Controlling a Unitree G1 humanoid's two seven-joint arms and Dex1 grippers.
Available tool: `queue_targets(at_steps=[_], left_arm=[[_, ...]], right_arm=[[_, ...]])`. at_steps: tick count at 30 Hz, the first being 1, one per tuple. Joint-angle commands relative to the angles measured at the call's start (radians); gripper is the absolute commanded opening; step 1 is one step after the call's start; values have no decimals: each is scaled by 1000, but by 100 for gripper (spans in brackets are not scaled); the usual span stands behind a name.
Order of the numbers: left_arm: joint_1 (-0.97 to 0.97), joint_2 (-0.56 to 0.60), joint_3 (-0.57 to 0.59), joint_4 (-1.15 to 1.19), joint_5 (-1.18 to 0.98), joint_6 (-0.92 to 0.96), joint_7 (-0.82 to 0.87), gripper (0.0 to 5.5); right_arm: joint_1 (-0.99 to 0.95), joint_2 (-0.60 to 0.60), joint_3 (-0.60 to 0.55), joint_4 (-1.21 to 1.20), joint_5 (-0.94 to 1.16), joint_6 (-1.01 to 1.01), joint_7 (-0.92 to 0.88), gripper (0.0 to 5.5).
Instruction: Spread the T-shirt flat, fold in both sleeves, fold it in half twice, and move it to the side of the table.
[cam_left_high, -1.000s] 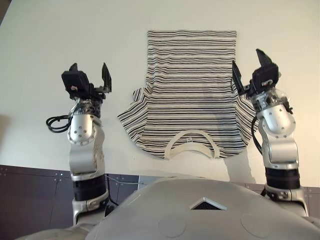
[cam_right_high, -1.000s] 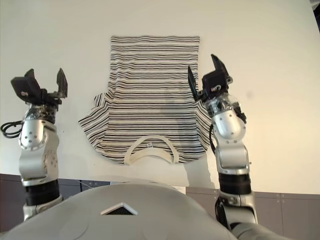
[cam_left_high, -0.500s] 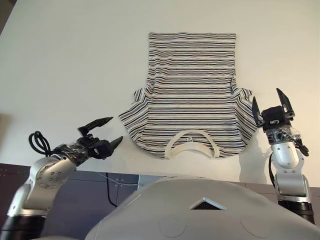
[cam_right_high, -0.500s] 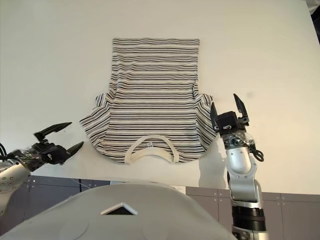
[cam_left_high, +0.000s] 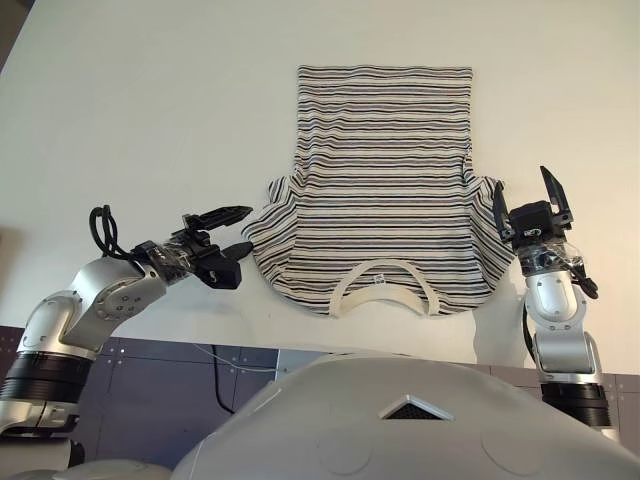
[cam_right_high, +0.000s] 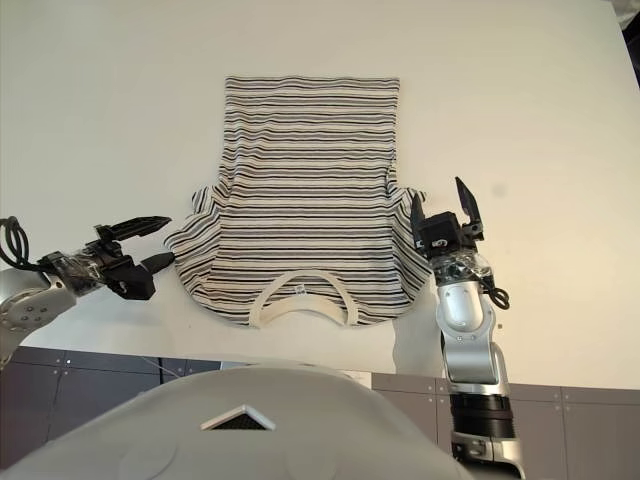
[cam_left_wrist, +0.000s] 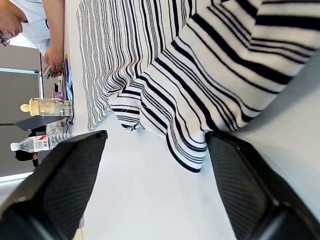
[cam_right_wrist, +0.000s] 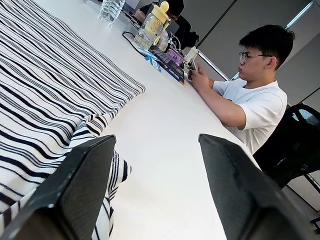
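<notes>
A black-and-white striped T-shirt (cam_left_high: 380, 180) lies on the white table (cam_left_high: 130, 120), hem at the far side, cream collar (cam_left_high: 385, 290) nearest me. Both short sleeves are bunched against the body. My left gripper (cam_left_high: 232, 232) is open, low over the table, its tips just beside the left sleeve (cam_left_high: 268, 215); that sleeve's edge (cam_left_wrist: 175, 145) lies between the fingers (cam_left_wrist: 65, 190) in the left wrist view. My right gripper (cam_left_high: 526, 198) is open, pointing up beside the right sleeve (cam_left_high: 488, 200), whose stripes (cam_right_wrist: 45, 135) show past one of its fingers (cam_right_wrist: 75, 195).
The table's near edge (cam_left_high: 150, 338) runs just behind both arms. At the far end sit a yellow bottle (cam_right_wrist: 152, 22), a water bottle (cam_right_wrist: 111, 9) and small items. White tabletop stretches left and right of the shirt.
Both arms dropped from raised positions to beside the shirt's sleeves. Since half a second ago the left gripper has swung right to the left sleeve; the right gripper has come down toward the right sleeve.
</notes>
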Motion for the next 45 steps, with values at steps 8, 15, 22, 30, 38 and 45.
queue_targets(at_steps=[8, 15, 22, 30, 38, 45], left_arm=[[-6, -35, -141, 85, 200, 167, 15, 136], [43, -19, -127, 55, 168, 207, 49, 29], [137, -97, -44, -115, 110, 268, 159, 11], [132, -261, -9, -232, 115, 334, 286, 11], [106, -377, -125, -291, 87, 315, 244, 11], [122, -382, -182, -227, 51, 317, 179, 11]], right_arm=[[-49, 20, 28, 49, -14, -1, -12, 305], [-25, 29, 33, 40, -12, -1, -19, 305], [-43, 13, 23, 50, 1, -1, -2, 305], [-69, -20, 5, 74, 20, -4, 34, 305], [-89, -59, -12, 108, 32, -22, 68, 305], [-147, -76, -4, 178, 32, -53, 90, 305]])
